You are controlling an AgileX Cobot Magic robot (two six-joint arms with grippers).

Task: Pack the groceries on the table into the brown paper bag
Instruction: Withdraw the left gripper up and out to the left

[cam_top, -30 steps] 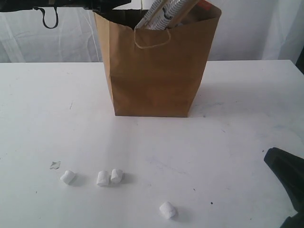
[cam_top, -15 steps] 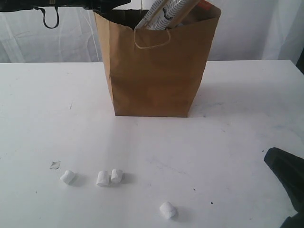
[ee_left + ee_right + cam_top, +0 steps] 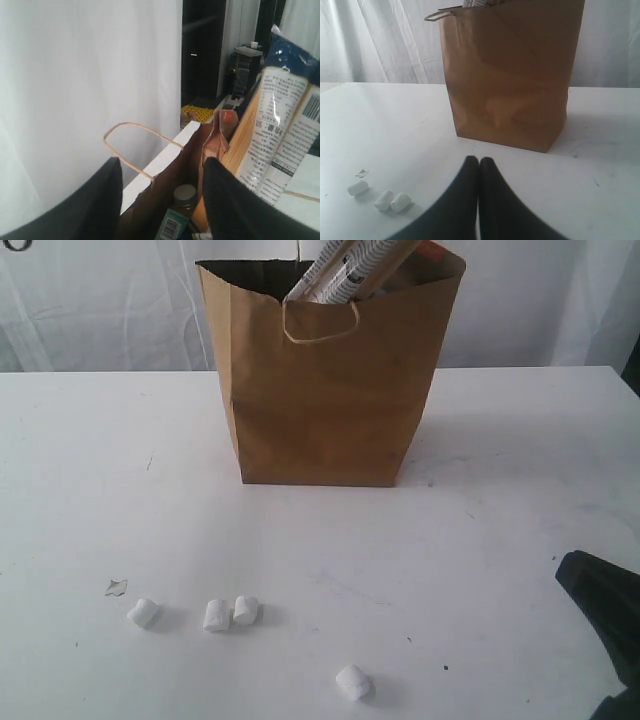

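Item: brown paper bag (image 3: pixel 330 390), upright on the table (image 3: pixel 520 540). We are finding it straight ahead of the right gripper (image 3: pixel 479 162), whose fingers are pressing together on nothing, seemingly parked. Noodle packs (image 3: pixel 350 265) are leaning out of its mouth, being too long to sink. The left gripper (image 3: pixel 161 165) is drawn back up and to the left of that mouth, fingers (image 3: pixel 100 200) apart and empty, pointing nearly level. Four marshmallows (image 3: pixel 217 615) are lying loose, nearer the right fingertips than the bag is; we are judging them unpacked.
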